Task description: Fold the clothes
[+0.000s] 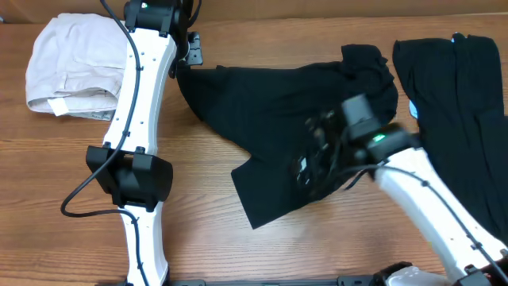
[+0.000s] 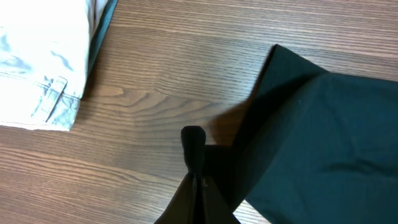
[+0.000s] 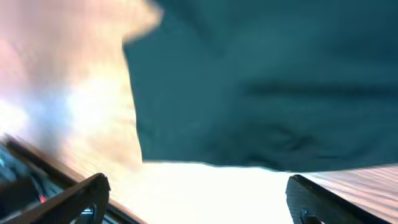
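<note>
**Asker:** What takes up most of the scene?

**Describer:** A wooden surface (image 1: 238, 254) with brown grain, seen from above. Across its middle lies a black garment (image 1: 262, 103), thin and soft, spread out unevenly with its lower corner pointing toward the near edge. A second black garment (image 1: 468, 103) lies at the far right, running off the edge of the overhead view. The two sit close together at the top (whether they touch is hard to tell).

**Asker:** Anything else lying there?

**Describer:** A pale garment (image 1: 67, 67), cream-white and folded, sits at the top left, well apart from the black cloth.

**Asker:** And the robot?

**Describer:** The white left arm (image 1: 143, 87) reaches up the left side, passing beside the pale garment. The right arm (image 1: 429, 199) comes in from the lower right and ends above the middle garment.

**Asker:** What are the pincers doing?

**Describer:** The left pincer (image 2: 193, 140) is closed tight, its fingers pressed together on the left corner of the black garment; from above, that corner is drawn to a point at the pincer. The right pincer (image 3: 196, 186) stands wide, with one finger (image 3: 87, 193) at each lower corner of its own blurred view. Dark fabric fills the view beyond them, and nothing is between the fingers.
</note>
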You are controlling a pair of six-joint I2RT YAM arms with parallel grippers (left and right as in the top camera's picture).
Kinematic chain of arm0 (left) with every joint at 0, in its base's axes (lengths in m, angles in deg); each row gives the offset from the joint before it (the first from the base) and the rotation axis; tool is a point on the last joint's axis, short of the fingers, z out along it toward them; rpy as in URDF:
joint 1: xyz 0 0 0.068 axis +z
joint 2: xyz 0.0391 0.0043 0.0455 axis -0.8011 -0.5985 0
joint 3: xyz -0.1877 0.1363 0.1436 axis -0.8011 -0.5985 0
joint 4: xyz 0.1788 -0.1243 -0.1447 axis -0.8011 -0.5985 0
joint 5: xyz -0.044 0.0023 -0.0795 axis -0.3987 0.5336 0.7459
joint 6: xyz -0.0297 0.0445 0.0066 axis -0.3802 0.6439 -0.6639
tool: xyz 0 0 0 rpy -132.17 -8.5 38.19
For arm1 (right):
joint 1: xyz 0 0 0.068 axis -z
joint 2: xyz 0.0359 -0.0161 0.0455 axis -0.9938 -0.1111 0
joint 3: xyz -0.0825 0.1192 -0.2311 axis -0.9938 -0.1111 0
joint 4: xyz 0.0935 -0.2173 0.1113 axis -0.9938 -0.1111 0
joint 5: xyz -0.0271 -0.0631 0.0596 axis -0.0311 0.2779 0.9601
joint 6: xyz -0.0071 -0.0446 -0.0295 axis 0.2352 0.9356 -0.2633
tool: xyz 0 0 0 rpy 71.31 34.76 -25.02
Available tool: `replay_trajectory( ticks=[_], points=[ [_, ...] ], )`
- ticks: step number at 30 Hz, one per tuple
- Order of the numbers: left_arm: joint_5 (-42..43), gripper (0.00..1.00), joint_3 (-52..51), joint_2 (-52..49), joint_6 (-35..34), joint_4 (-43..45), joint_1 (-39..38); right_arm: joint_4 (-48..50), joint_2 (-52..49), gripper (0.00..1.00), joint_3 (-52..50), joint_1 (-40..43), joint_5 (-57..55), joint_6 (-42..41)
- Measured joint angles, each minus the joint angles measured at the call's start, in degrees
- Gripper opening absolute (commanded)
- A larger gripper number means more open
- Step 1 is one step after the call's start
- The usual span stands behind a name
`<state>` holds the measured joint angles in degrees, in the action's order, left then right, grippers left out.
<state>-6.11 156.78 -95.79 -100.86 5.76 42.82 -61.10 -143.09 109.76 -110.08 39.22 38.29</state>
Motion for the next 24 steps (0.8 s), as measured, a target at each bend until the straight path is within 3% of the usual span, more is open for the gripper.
replay_trajectory(
  ticks=[7, 11, 20, 24],
  points=[
    [0.0, 0.04, 0.0, 0.0, 0.0, 0.7, 0.0, 3.8, -2.4, 0.94, -4.2, -18.1, -11.9, -3.3],
    [0.7, 0.04, 0.0, 0.0, 0.0, 1.1, 0.0, 5.8, -4.9, 0.82, -4.2, -20.2, -15.8, -3.7],
    [1.5, 0.04, 0.0, 0.0, 0.1, 1.5, 0.0, 6.2, -14.7, 0.87, -4.2, -24.1, -19.8, -0.3],
    [1.5, 0.04, 0.0, 0.0, 0.1, 1.5, 0.0, 6.1, -16.9, 0.84, -4.2, -25.1, -19.9, 1.1]
  ],
)
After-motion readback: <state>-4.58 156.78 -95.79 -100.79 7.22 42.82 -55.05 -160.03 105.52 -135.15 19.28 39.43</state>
